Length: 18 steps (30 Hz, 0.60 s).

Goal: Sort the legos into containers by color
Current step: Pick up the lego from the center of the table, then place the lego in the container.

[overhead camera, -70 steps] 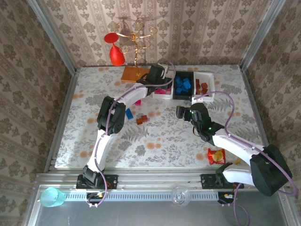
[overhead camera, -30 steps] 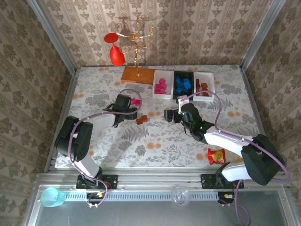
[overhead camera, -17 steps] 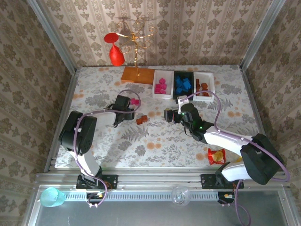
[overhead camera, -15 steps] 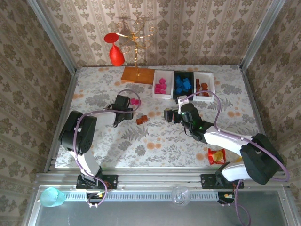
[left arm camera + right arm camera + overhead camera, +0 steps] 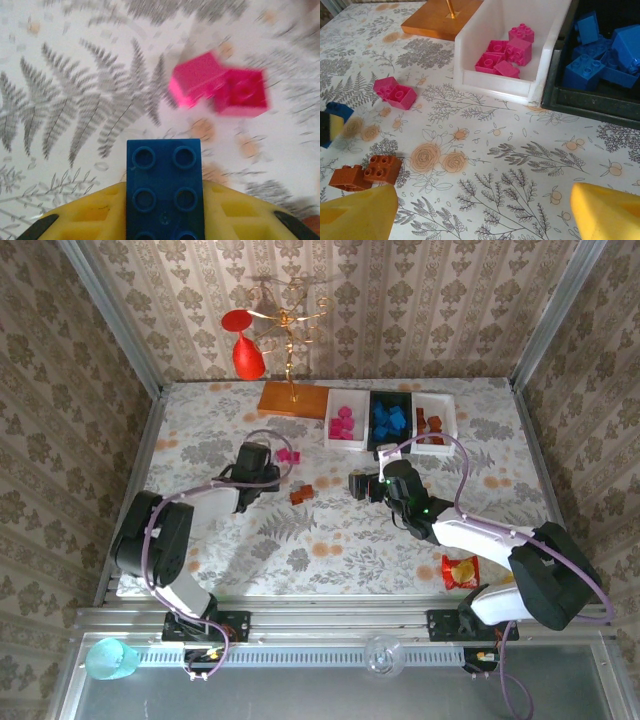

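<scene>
My left gripper [image 5: 267,475] is shut on a blue lego [image 5: 165,190], which sits studs-up between the yellow fingers [image 5: 85,217] just above the table. Two magenta legos [image 5: 220,89] lie just beyond it. An orange-brown pair of legos [image 5: 367,172] lies to its right. My right gripper [image 5: 480,220] stands open over bare table, nothing between its fingers. At the back stand three containers: a white tray [image 5: 495,82] with pink legos, a black tray [image 5: 585,107] with blue ones, and a white tray [image 5: 445,430] with brown ones.
A gold stand on a flat orange base [image 5: 290,398] with a red ornament [image 5: 248,355] stands at the back left of the trays. A red-yellow snack packet [image 5: 460,570] lies near the right arm. Patterned walls close in the table on three sides.
The left arm came back from the trays to the blue lego on the table, and its jaws closed on it. The right gripper shifted a little left, still open.
</scene>
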### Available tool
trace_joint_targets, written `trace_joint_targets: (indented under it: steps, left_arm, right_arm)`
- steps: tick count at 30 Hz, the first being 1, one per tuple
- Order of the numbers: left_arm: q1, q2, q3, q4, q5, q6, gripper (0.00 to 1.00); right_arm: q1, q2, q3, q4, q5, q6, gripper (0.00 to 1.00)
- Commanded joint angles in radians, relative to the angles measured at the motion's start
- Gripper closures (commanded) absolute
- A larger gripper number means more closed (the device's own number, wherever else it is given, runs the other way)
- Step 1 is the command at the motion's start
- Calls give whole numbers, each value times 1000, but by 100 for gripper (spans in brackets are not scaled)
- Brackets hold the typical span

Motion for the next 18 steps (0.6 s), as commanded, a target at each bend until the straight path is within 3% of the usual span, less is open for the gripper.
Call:
trace_joint_targets:
  steps: [1,9,18]
  left_arm:
    - [-56,-33,49,60,38,-10,68]
    - [-192,97,298,54,58,46,68]
    - [-308,336,626,-19,75,165,68]
  right_arm:
    - [5,-8,9,-4,74,26,10]
    - [-2,-86,-44,-15,180,50,8]
    - [-58,-223,-102,-66,215,62,5]
